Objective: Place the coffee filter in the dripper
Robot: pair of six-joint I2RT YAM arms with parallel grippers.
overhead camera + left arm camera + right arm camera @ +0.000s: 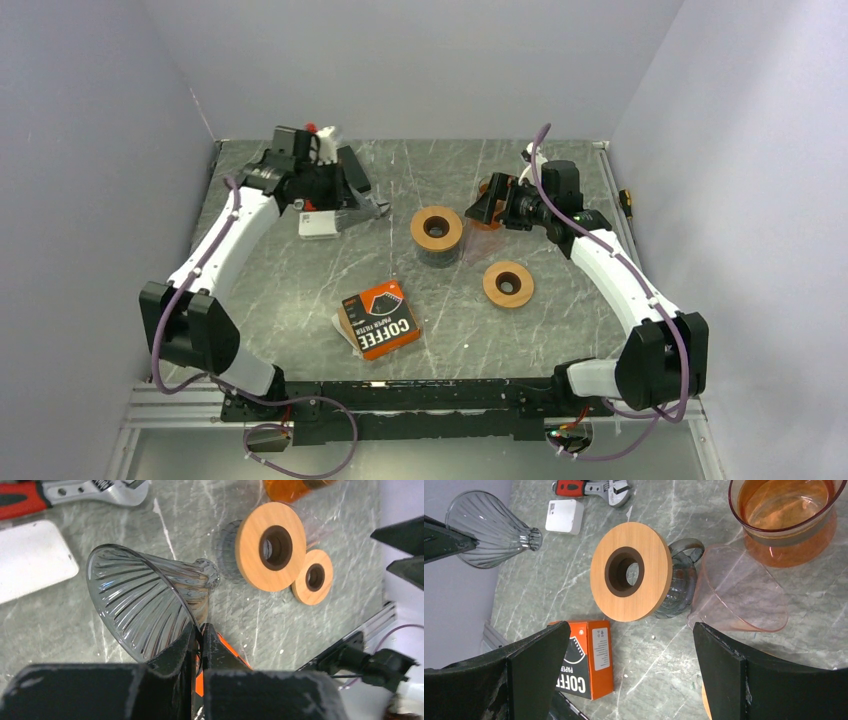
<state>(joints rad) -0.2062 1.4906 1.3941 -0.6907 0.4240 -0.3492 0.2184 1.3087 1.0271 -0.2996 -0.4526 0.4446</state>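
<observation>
Left gripper fingers fill the bottom of the left wrist view, pinched nearly closed on the thin rim of the grey dripper, a ribbed clear cone tipped on its side with its mouth turned back toward that gripper; can't tell if it touches the worktop. Just beyond it from the left gripper: a white box and a wrench. Right gripper is spread wide and holds nothing, hovering over a carafe with a wooden collar. A pink dripper lies on its side under its right finger, with an orange server further out. A loose wooden ring sits back toward the right arm's base. No loose coffee filter is clearly in view. The filter box lies flat between the two arms, well back from both grippers toward the bases. A pale edge shows at the box's left side, too small to call. Judgement: a paper filter should be very light, thin and floppy. It should crease or tear easily, and one sheet likely clings to the next. Best hold is a shallow fingertip pinch on the top edge or seam. The grey dripper looks stiff, slick and breakable, so a rim pinch needs care.
</observation>
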